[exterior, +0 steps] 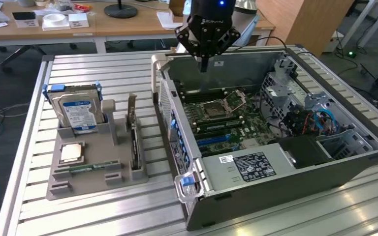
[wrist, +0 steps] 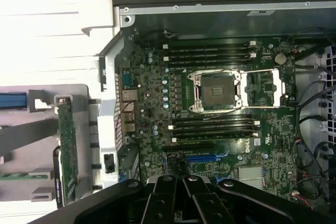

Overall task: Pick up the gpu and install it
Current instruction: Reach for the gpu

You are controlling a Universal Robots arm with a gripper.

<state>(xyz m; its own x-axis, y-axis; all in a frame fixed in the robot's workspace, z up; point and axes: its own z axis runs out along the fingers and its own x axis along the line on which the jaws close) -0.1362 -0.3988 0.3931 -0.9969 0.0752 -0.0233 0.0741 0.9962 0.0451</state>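
The gpu (exterior: 133,129) stands on edge in a slot of the grey holder (exterior: 100,177), at the exterior view's left of the open computer case (exterior: 287,167). The wrist view catches the gpu (wrist: 67,148) as a thin board beside the case wall. My gripper (exterior: 204,66) hangs above the far end of the case, well apart from the gpu. Its fingers are shut and hold nothing. In the wrist view the gripper (wrist: 184,181) hovers over the motherboard (wrist: 220,129), near a blue card slot (wrist: 202,158).
The holder also carries a silver hard drive (exterior: 77,112), a processor chip (exterior: 71,152) and a RAM stick (exterior: 87,167). Inside the case are the processor socket (wrist: 218,90), drive cages and cables (exterior: 307,120). A desk with clutter (exterior: 57,19) stands behind the table.
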